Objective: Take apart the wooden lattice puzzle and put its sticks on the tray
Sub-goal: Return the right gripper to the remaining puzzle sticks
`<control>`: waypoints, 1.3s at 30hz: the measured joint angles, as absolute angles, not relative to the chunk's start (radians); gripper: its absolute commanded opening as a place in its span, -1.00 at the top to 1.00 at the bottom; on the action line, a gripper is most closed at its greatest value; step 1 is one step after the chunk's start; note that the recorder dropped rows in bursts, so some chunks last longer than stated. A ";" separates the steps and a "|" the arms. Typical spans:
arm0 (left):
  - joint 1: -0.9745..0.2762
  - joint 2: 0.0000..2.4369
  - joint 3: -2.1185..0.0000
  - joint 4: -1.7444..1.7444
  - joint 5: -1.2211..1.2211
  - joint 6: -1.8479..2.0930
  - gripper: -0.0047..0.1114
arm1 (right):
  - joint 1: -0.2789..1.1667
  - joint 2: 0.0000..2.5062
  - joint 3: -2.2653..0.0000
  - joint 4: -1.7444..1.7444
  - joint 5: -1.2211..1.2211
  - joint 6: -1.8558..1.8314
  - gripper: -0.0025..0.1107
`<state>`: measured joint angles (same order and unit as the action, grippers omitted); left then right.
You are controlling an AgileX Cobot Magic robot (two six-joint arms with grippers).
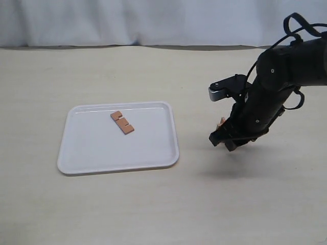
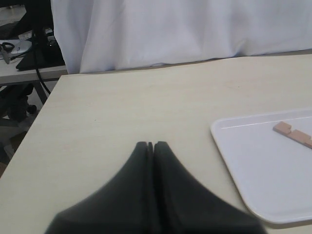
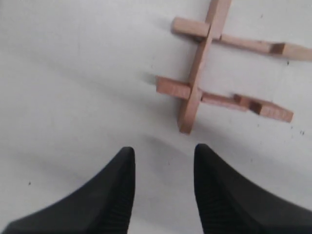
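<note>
The wooden lattice puzzle (image 3: pixel 195 87) lies on the pale table as three joined sticks, one long stick crossing two others. My right gripper (image 3: pixel 163 151) hangs just short of it, open, with nothing between its fingers. In the exterior view that gripper (image 1: pixel 225 143) sits low to the right of the tray (image 1: pixel 102 148), and only a sliver of the puzzle (image 1: pixel 221 122) shows behind it. One notched stick (image 1: pixel 122 123) lies on the white tray near its far side. My left gripper (image 2: pixel 150 144) is shut and empty, with the tray (image 2: pixel 263 170) and the stick (image 2: pixel 295 134) off to one side.
A white curtain (image 1: pixel 153 20) closes off the back of the table. In the left wrist view the table's edge (image 2: pixel 46 102) drops off beside a dark stand with cables (image 2: pixel 29 48).
</note>
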<state>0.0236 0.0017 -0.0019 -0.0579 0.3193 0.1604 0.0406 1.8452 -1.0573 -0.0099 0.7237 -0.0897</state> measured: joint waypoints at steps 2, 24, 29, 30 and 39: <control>0.024 0.002 -0.002 -0.058 0.319 0.160 0.92 | 0.041 1.857 -1.057 -0.010 0.689 -0.090 0.28; 0.024 0.002 -0.002 -0.058 0.319 0.160 0.92 | 0.041 1.949 -1.055 -0.012 0.610 0.019 0.51; 0.024 0.002 -0.002 -0.058 0.319 0.160 0.92 | 0.041 1.949 -1.055 -0.035 0.617 0.043 0.86; 0.024 0.002 -0.002 -0.058 0.319 0.160 0.92 | 0.041 1.949 -1.055 -0.038 0.624 0.042 0.88; 0.024 0.002 -0.002 -0.058 0.319 0.160 0.92 | 0.041 1.949 -1.055 -0.038 0.639 0.067 0.88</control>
<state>0.0236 0.0017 -0.0019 -0.0579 0.3193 0.1604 0.0406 1.9491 -1.0550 -0.0379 0.6386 0.0674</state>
